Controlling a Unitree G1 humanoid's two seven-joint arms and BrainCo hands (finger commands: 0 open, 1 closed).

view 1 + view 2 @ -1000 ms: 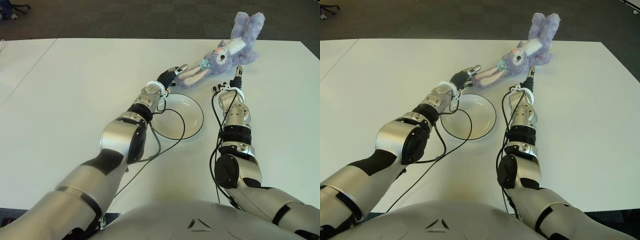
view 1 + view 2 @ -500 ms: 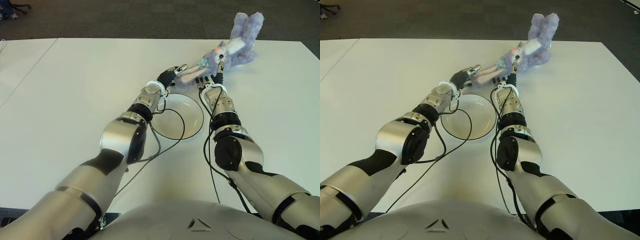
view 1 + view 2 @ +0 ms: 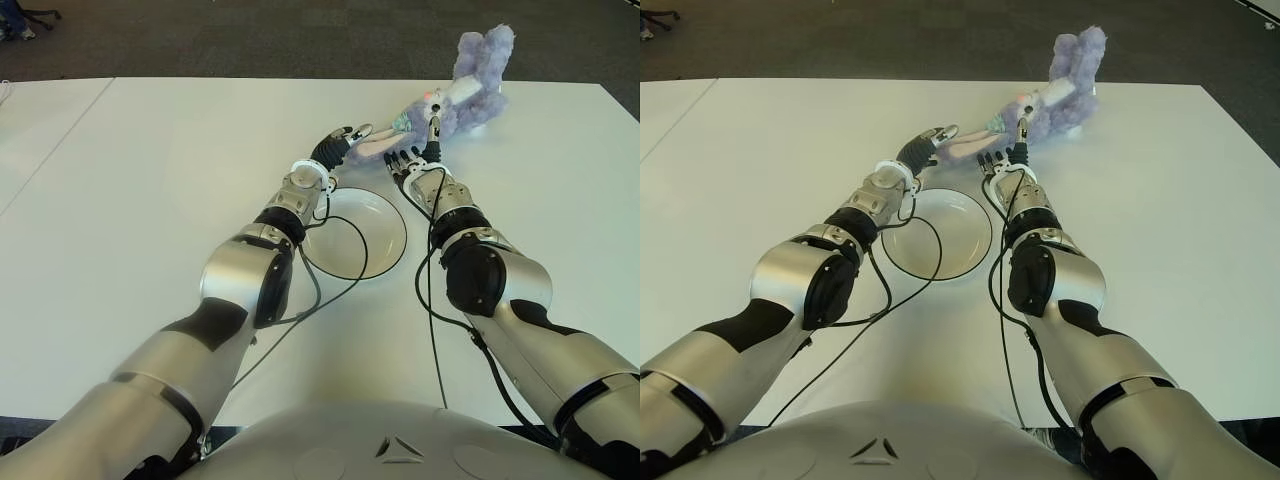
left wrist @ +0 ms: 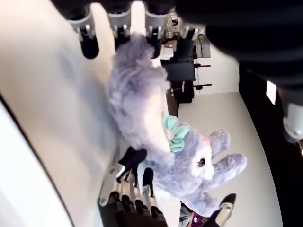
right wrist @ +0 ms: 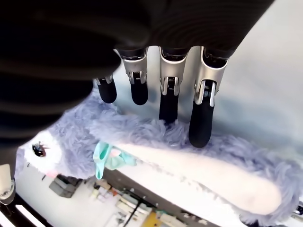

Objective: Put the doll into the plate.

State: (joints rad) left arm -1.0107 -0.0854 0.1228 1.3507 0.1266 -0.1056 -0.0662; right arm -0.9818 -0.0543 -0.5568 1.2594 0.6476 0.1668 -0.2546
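The doll, a lilac plush rabbit with white-lined ears and a mint-green bow (image 3: 455, 90), lies on the white counter (image 3: 150, 180) in the upper right of the left eye view. Its body points toward the far edge, and its long ears stretch back toward the upper centre of the frame. It is not yet in the plate.

The left hand (image 3: 335, 143) shows at the ear tips, at upper centre. In the left wrist view its fingertips (image 4: 88, 45) are extended, with the ear fur reaching up to them; no closed grip is visible, so the fingers read as released.

The right hand (image 3: 415, 160) shows just right of the ears, below the rabbit's head. In the right wrist view its fingers (image 5: 201, 127) hang straight down onto the ear fur without curling round it, and are likewise released. One finger points up toward the head in the eye views.

Judgement: the two hands bracket the ears from either side because the ears are the nearest part of the doll and soft enough to pinch between them.

The shallow white round plate (image 3: 390, 215) sits just below both hands, centre frame, empty. A black cable (image 3: 345, 285) from the left arm lies across it.
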